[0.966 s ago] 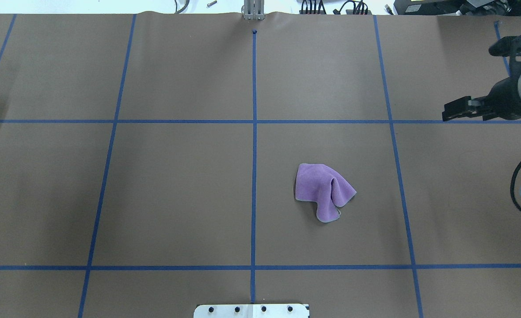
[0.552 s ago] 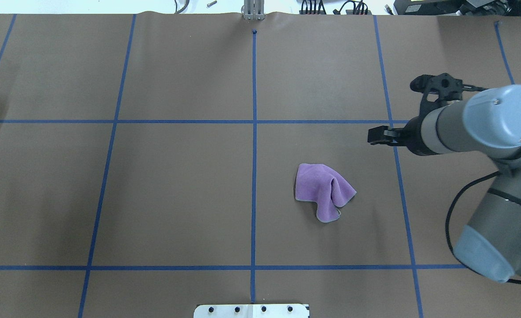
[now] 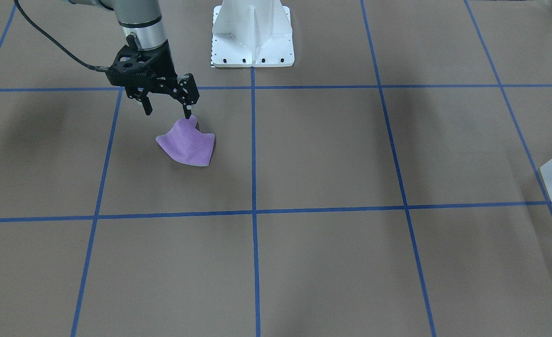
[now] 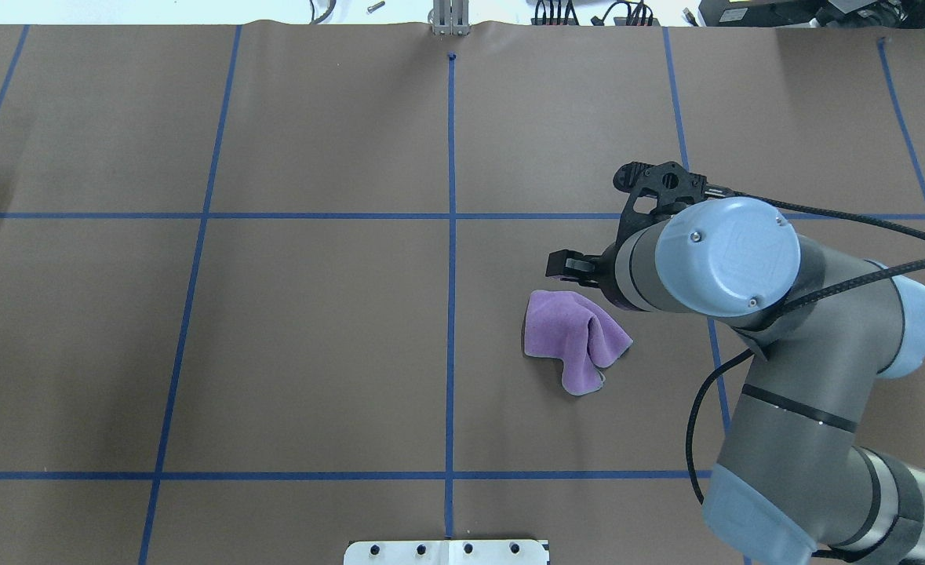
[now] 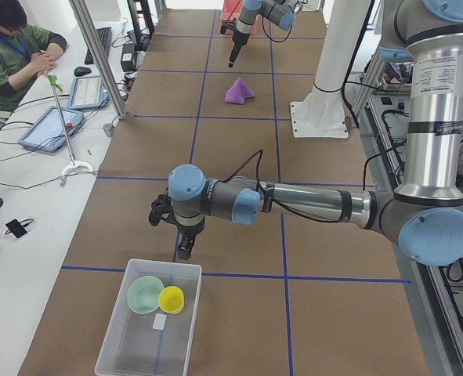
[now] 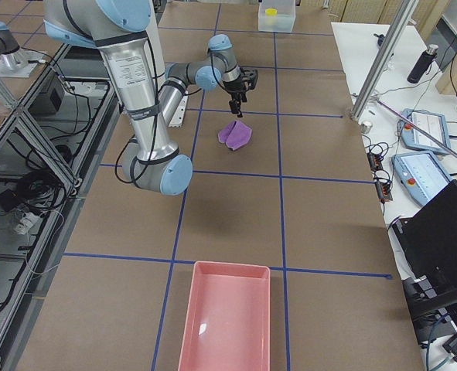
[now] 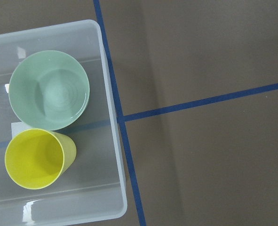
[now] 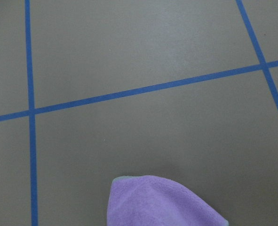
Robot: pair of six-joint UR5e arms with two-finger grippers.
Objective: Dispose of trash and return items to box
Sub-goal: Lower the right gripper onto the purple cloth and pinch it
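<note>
The purple cloth (image 4: 572, 337) lies crumpled on the brown table, right of the centre line; it also shows in the front view (image 3: 189, 146) and the right wrist view (image 8: 162, 202). My right gripper (image 3: 168, 110) is open and empty, hovering over the cloth's far edge, with one fingertip (image 3: 188, 108) just above its raised peak. The translucent box (image 5: 113, 345) at the table's left end holds the yellow cup (image 7: 35, 157) and the mint-green bowl (image 7: 49, 89). My left gripper (image 5: 184, 249) hangs by the box's rim (image 7: 113, 117); I cannot tell whether it is open.
A pink tray (image 6: 224, 325) sits at the table's right end. The white bolted robot base (image 3: 252, 32) stands at the table's robot-side edge. Blue tape lines grid the brown surface. An operator sits at a side desk (image 5: 16, 47).
My right arm has swept in from the right edge to the left, and its gripper now hovers at the purple cloth. The cloth has not moved.
</note>
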